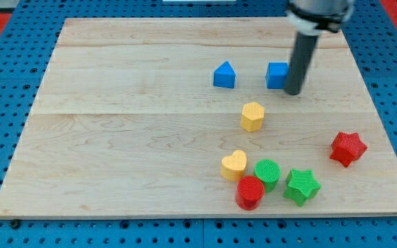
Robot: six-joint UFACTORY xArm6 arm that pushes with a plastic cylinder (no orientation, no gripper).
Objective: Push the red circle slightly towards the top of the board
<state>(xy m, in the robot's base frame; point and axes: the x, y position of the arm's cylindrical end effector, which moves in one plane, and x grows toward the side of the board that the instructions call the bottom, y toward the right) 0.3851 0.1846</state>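
The red circle (250, 191) lies near the view's bottom, touching the green circle (267, 173) above and to its right and close to the yellow heart (233, 165). My tip (293, 91) stands far up the board, just right of the blue cube (277, 75), well away from the red circle.
A green star (301, 186) lies right of the red circle. A red star (347, 148) sits at the right. A yellow hexagon (252, 116) is mid-board. A blue triangular block (224, 75) sits left of the blue cube. The wooden board (116, 138) rests on a blue pegboard.
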